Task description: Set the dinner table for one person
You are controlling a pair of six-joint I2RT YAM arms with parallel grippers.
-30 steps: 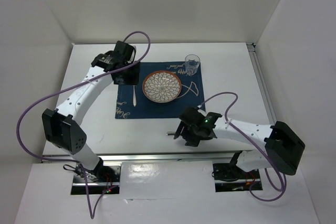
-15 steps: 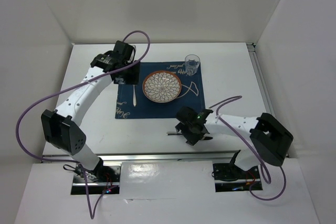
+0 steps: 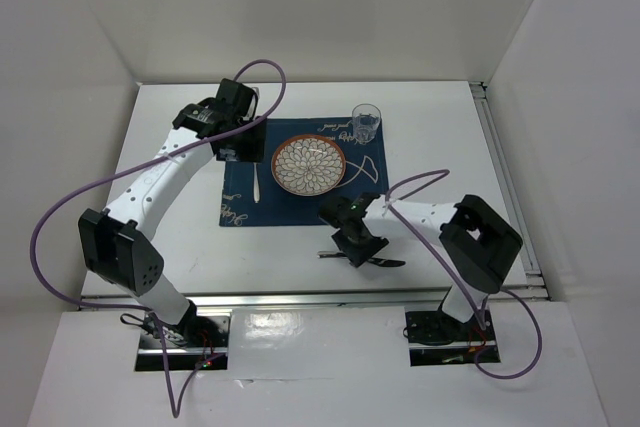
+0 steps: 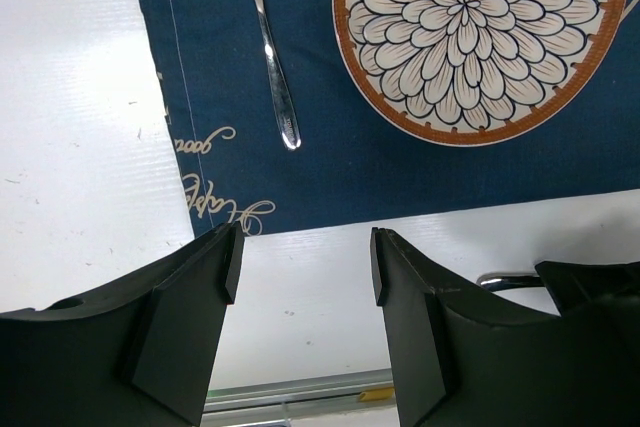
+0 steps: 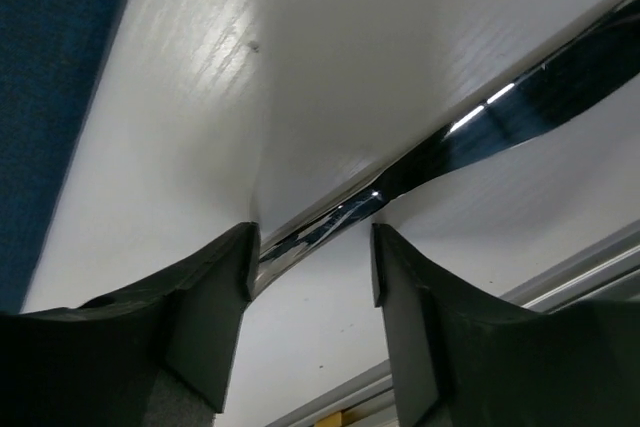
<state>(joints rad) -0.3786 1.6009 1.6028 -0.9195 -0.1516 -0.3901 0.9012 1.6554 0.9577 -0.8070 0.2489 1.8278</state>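
Right gripper (image 5: 311, 239) jaws apart astride knife (image 5: 470, 132) by near edge of table (image 3: 260, 262), left gripper (image 4: 305, 242) apart, empty; risk: flat knife skids or pivots under an off-centre pinch.

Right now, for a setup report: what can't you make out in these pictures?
Top view: the right gripper covers the middle of the utensil; knife or spoon unclear.
Right wrist view: its ends run past a finger and the frame edge.
Left wrist view: top edge cuts off the fork and plate.
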